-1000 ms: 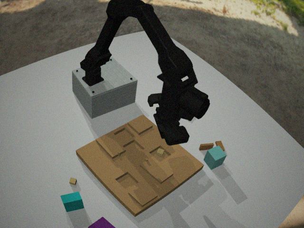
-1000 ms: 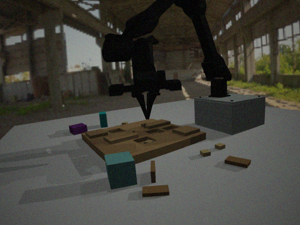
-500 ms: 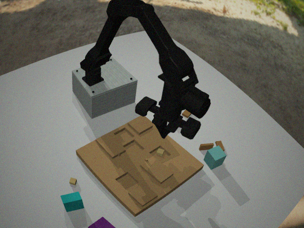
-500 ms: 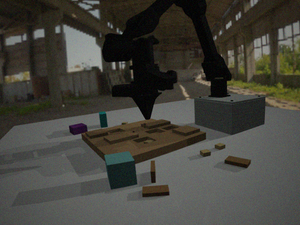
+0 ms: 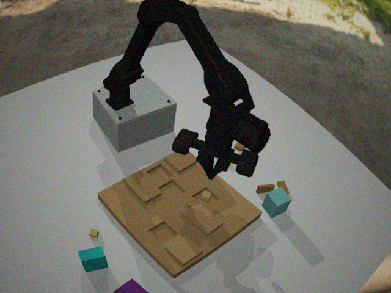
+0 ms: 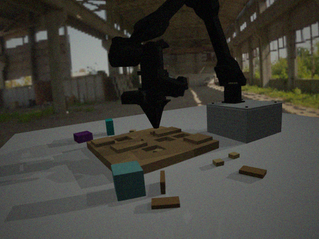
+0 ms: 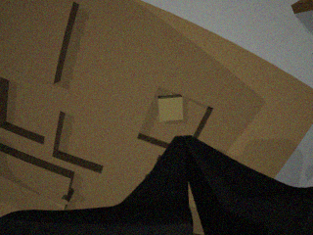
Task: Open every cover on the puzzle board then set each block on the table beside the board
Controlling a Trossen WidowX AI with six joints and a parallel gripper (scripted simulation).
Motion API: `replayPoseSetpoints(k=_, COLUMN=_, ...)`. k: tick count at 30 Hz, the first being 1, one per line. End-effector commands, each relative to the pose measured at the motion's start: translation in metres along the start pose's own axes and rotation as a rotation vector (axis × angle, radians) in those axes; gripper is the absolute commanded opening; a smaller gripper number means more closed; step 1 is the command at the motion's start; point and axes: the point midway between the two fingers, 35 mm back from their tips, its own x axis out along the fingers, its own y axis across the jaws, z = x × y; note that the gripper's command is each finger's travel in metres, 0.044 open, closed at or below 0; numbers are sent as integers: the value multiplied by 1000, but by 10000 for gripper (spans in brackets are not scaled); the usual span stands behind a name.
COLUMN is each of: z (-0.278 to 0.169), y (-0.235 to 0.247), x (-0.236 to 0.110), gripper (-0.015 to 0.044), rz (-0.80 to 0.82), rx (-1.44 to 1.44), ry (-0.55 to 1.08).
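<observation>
One small block sits in its uncovered well on the puzzle board, so the gripper hangs just above the board's far edge, fingers pinched together and empty, likely because it poked covers aside rather than grasping.

Board: on the worktop, in front of the arm's mount.
Small block: in a well at the board's right side (the other wells show nothing inside).
Hand: over the board's far right edge, behind that well.
Two flat pieces: on the worktop, right of the board.
</observation>
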Motion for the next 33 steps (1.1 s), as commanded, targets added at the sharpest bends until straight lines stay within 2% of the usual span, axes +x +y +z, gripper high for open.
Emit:
replayPoseSetpoints(k=1, z=0, y=2, x=15, gripper=0, rz=9, rx=-9, ry=0)
replayPoseSetpoints(k=8, z=0, y=2, x=45, gripper=0, rz=9, rx=-9, ry=0)
replayPoseSetpoints(k=33, z=-2, y=1, x=58, gripper=0, rz=9, rx=-9, ry=0)
